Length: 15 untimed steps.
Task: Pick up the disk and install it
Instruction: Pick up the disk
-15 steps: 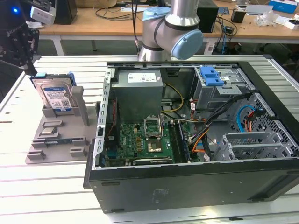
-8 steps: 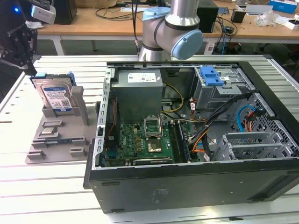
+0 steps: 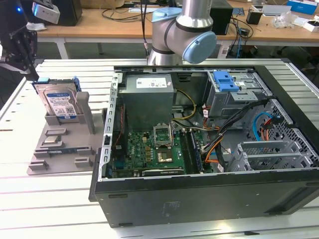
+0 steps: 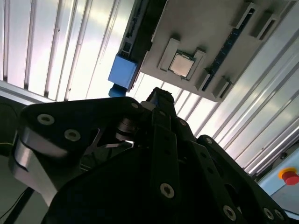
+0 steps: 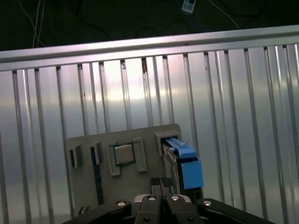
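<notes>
The disk (image 3: pixel 59 102) stands upright in a slot of the grey holder plate (image 3: pixel 60 149), at the exterior view's left, beside the open computer case (image 3: pixel 199 149). Its white and blue label faces the camera, and blue rails run along its sides. In both wrist views the disk is seen edge-on, as a blue rail (image 5: pixel 188 167) (image 4: pixel 122 72). My black gripper (image 3: pixel 33 73) hangs just above and to the left of the disk's top corner, apart from it. Its fingertips (image 5: pixel 161 183) (image 4: pixel 158 97) are pressed together with nothing between them.
A processor chip (image 5: pixel 124 154) (image 4: pixel 181 64) lies in a pocket of the holder plate. Inside the case are a grey power supply (image 3: pixel 148 92), a green motherboard (image 3: pixel 154 149), and a drive cage with a blue bracket (image 3: pixel 227 80). The slatted metal table (image 3: pixel 50 199) extends around.
</notes>
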Tool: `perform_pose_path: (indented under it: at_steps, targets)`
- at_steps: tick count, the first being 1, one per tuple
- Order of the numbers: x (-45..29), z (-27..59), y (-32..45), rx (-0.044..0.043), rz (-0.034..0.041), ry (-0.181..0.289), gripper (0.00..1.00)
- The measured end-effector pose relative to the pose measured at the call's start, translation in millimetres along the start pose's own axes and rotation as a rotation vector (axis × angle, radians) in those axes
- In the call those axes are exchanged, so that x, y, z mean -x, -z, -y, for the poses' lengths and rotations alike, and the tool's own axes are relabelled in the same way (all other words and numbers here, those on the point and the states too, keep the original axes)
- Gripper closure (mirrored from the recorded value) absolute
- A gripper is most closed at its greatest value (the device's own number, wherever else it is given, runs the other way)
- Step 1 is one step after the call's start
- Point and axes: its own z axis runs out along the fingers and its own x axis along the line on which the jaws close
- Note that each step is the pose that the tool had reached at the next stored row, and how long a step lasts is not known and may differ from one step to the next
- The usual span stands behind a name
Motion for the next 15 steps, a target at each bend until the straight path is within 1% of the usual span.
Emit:
perform_pose_path:
  at_steps: [7,10,15]
  targets:
    - [0.0,0.0,0.0,0.0017,-0.0024,0.068,0.89]
    - [0.0,0.0,0.0,0.0029,-0.0042,0.119,0.89]
    - [0.0,0.0,0.0,0.0041,-0.006,0.17,0.89]
